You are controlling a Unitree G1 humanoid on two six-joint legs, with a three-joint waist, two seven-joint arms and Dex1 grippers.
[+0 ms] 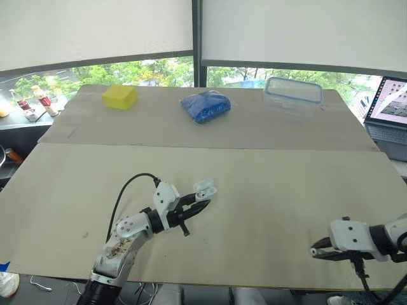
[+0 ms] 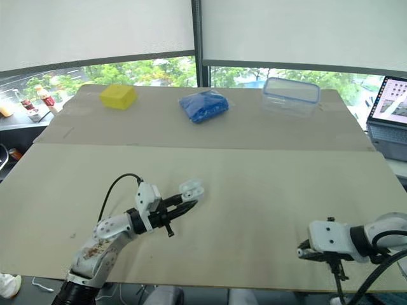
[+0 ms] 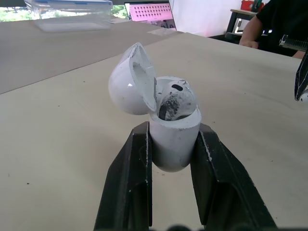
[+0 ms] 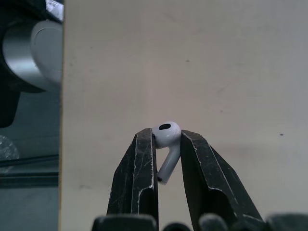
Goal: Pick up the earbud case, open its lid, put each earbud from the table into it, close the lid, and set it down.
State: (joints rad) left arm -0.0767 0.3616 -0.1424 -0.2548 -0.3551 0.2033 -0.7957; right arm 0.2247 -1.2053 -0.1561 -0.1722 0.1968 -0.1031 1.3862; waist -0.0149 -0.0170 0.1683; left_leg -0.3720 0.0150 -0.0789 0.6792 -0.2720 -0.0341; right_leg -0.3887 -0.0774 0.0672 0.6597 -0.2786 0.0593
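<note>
The bench (image 1: 267, 190) is a broad pale surface of two boards. Both arms work over the nearer board.

The left arm rises from the near edge with its elbow bent. Its forearm slants forward and toward the middle, and a black cable loops over the wrist. The left gripper (image 1: 202, 202) points out over the board, just above it. The right arm comes in low from the right side, forearm nearly level. The right gripper (image 1: 316, 251) points toward the robot's left, close to the near edge and well apart from the left fingers.

Far beyond the left fingertips, on the rear board, lie a clear lidded container (image 1: 293, 93), a blue bundle (image 1: 205, 105) and a yellow block (image 1: 120, 96). A laptop (image 1: 389, 108) stands open off the right end.

The left fingers are clamped on the white earbud case (image 3: 175, 149), one finger on each side of its body. The case stands upright between them, rising past their tips. Its lid (image 3: 126, 86) is swung back, open. One earbud (image 3: 174, 98), smudged grey, sits in the mouth of the case.

The right fingers are pinched on the second earbud (image 4: 167, 132). Its head sits at their tips and its stem hangs down between them.
</note>
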